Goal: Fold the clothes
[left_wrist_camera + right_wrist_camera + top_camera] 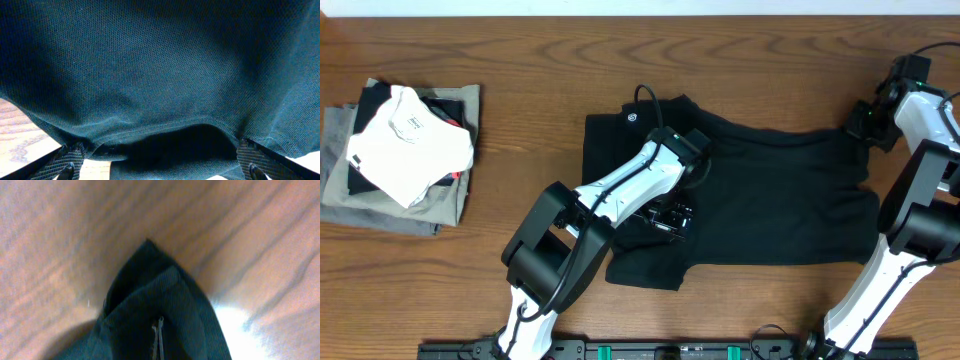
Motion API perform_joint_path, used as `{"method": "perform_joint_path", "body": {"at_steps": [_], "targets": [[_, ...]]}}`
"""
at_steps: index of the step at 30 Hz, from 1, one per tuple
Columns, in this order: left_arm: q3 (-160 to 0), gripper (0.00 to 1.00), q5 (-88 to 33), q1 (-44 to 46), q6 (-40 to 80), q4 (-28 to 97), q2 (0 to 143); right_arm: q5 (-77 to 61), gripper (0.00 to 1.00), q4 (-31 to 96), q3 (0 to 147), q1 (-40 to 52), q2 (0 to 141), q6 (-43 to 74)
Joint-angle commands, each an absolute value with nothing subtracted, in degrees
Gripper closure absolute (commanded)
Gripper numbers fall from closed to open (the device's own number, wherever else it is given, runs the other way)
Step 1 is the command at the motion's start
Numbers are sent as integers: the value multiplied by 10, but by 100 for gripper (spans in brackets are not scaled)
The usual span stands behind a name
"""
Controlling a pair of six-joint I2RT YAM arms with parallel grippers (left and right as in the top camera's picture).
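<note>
The clothes (770, 200), a black T-shirt, lie spread across the middle of the wooden table, collar label toward the far left. My left gripper (670, 218) rests low over the shirt's front-left part. In the left wrist view dark fabric (160, 70) fills the picture, and the left gripper (162, 167) stands open, a fabric fold lying between its widely parted fingers (70, 162). My right gripper (865, 125) is at the shirt's far right corner. In the right wrist view the right gripper (157, 327) is shut on that corner of the clothes (145, 275), lifted a little off the wood.
A stack of folded garments (405, 150) sits at the table's left edge, a white one on top of a grey-olive one. Bare wood (540, 60) surrounds the shirt. A dark rail (660, 350) runs along the front edge between the arm bases.
</note>
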State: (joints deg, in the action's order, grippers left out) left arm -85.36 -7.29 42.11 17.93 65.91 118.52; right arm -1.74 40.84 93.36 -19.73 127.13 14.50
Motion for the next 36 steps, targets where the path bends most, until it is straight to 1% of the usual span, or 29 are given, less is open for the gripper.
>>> {"method": "perform_joint_path", "body": {"at_steps": [1,8,15,19,23,29,32,34,36], "targets": [[-845,1,-68,420,165,661,1188,-2,99,383,930,-203,1291,127],[-844,1,-66,420,165,668,1188,17,99,305,930,-203,1298,127],[-844,2,-27,420,163,670,1188,32,99,238,931,-211,1298,121],[-844,2,-27,420,163,670,1188,32,99,238,943,-214,1298,118],[-844,2,-27,420,163,670,1188,32,99,343,1013,-214,1282,108],[-844,2,-27,420,163,670,1188,16,99,601,1147,-213,1230,108],[-844,2,-27,420,163,669,1188,-20,99,684,1161,-213,1203,96],[-844,2,-27,420,163,670,1188,-48,99,737,1161,-213,1199,70],[-844,2,-27,420,163,669,1188,-56,99,782,1149,-213,1200,68]]}}
